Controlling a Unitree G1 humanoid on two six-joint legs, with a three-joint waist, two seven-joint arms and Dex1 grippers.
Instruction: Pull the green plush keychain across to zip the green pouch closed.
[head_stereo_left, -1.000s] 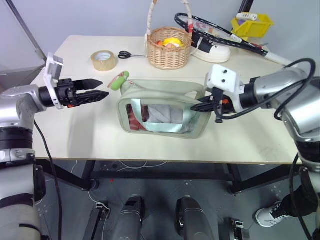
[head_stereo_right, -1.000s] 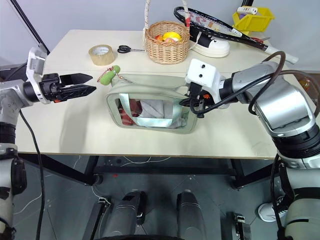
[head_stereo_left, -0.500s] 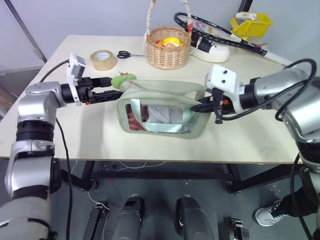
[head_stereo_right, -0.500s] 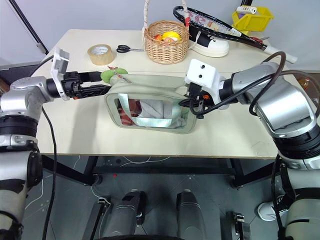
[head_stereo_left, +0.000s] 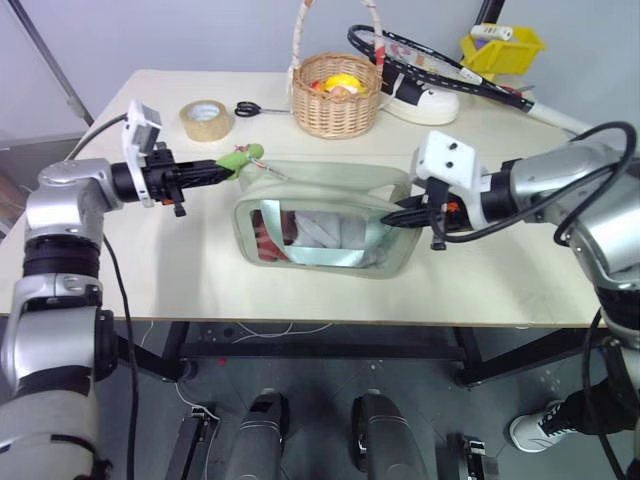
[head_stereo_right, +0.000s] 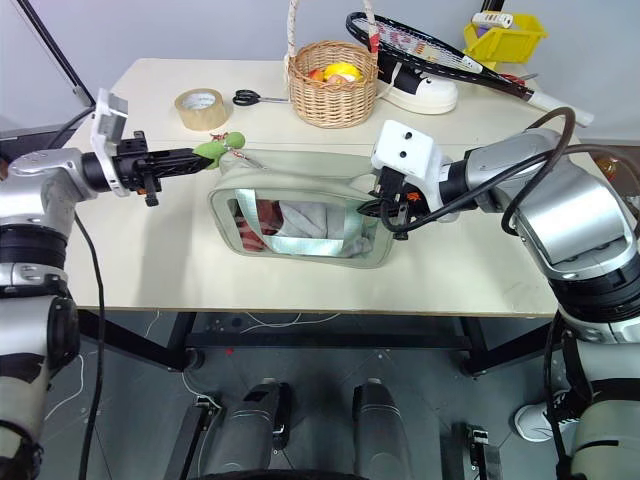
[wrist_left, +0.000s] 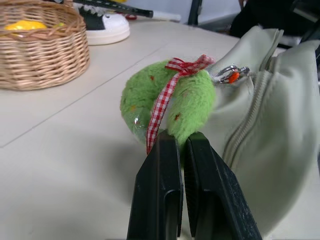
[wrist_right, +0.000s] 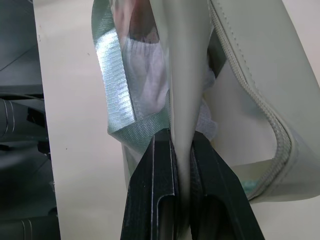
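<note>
The green pouch (head_stereo_left: 325, 215) lies on the table's middle with its clear window facing me and its top zipper (wrist_left: 250, 117) open. At the pouch's left top corner, the green plush keychain (head_stereo_left: 240, 157) hangs from the zipper pull. It is fuzzy, with a red checked ribbon (wrist_left: 167, 92). My left gripper (head_stereo_left: 225, 170) points level toward the pouch and is shut on the plush's lower end (wrist_left: 192, 122). My right gripper (head_stereo_left: 392, 212) is shut on the pouch's right end, pinching its pale fabric edge (wrist_right: 182, 90). Folded cloth shows inside the pouch.
Behind the pouch stands a wicker basket (head_stereo_left: 337, 95) holding small items. A tape roll (head_stereo_left: 208, 120) and scissors (head_stereo_left: 262, 109) lie at the back left. At the back right are a racket (head_stereo_left: 440, 65), a white shoe (head_stereo_left: 430, 103) and a yellow bin (head_stereo_left: 503, 48).
My left gripper came in from the left, open, reached the plush keychain and closed on it. The right gripper kept its hold on the pouch's end.
</note>
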